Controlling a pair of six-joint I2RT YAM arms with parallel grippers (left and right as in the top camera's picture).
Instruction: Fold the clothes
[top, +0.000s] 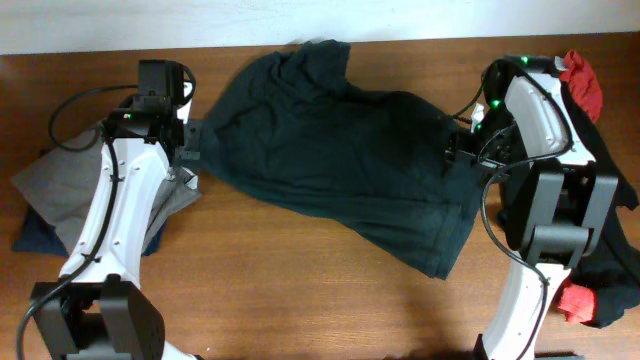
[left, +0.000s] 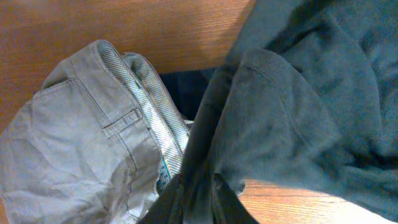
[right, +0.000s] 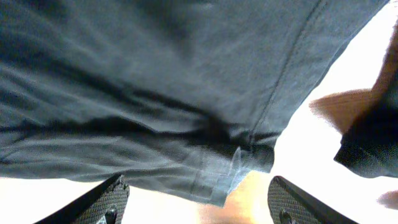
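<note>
We see the T-shirt rumpled across the tabletop. Our right claw stands apart over its hem; our left claw, at the opposite edge, is nearly closed.

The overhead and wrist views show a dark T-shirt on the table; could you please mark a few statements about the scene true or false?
1. The dark T-shirt is folded into a neat rectangle. False: it lies spread out and rumpled across the wooden table.
2. Grey trousers lie right beside one edge of the shirt. True.
3. The right end effector is open, with the shirt's hem hanging between its fingers. True.
4. The red fabric is piled by the left arm. False: it lies at the table's right end, beside the right arm.
</note>
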